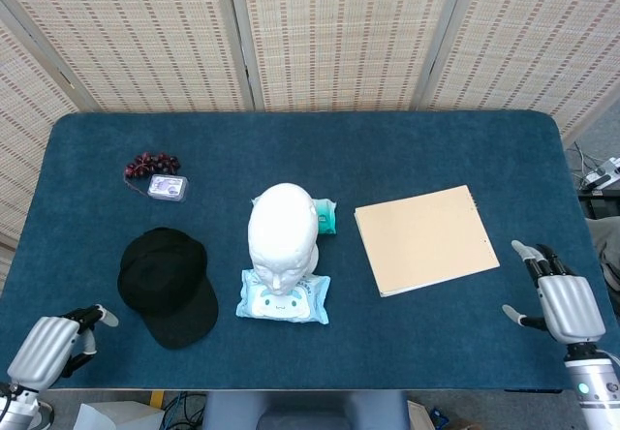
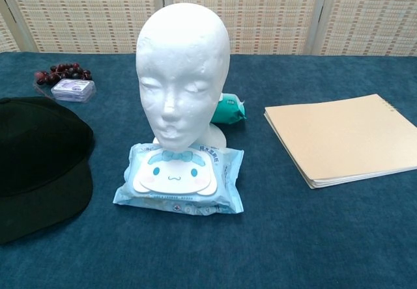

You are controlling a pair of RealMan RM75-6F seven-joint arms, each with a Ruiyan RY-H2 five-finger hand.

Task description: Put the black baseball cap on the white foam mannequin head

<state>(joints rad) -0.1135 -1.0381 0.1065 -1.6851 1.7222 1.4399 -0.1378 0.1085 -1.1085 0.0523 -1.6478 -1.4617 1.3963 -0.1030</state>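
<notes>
My left hand (image 1: 48, 348), a silver-shelled thing with dark fingers, sits at the lower left corner of the head view, right at the table's near edge; its fingers are mostly closed and nothing is in them. Part of the wrist is cut off by the frame, and the chest view does not show this hand.

Just right of it lies the black fabric baseball cap (image 1: 167, 285), soft and matte, its rounded crown toward the top of the frame and the flat brim toward the bottom. In the chest view the cap (image 2: 39, 165) runs off the left edge, so only part shows. Above it, in the upper left of the table, sits a small bunch of dark red grapes (image 1: 151, 164) touching a little clear plastic box (image 1: 168, 188); what is inside the box is too small to tell.

At the centre stands the white foam mannequin head (image 1: 282, 229), upright, smooth but faintly pitted, bare on top, well apart from the cap. A pale blue soft pack of wipes (image 1: 283, 296) with a cartoon face lies against its base in front; a teal pouch (image 1: 325, 216) peeks out behind, mostly hidden.

Right of centre lies a flat tan spiral-bound sketch pad on the dark blue felt table (image 1: 387, 149).

My right hand (image 1: 557, 299) hovers at the lower right edge, fingers spread, holding nothing.
</notes>
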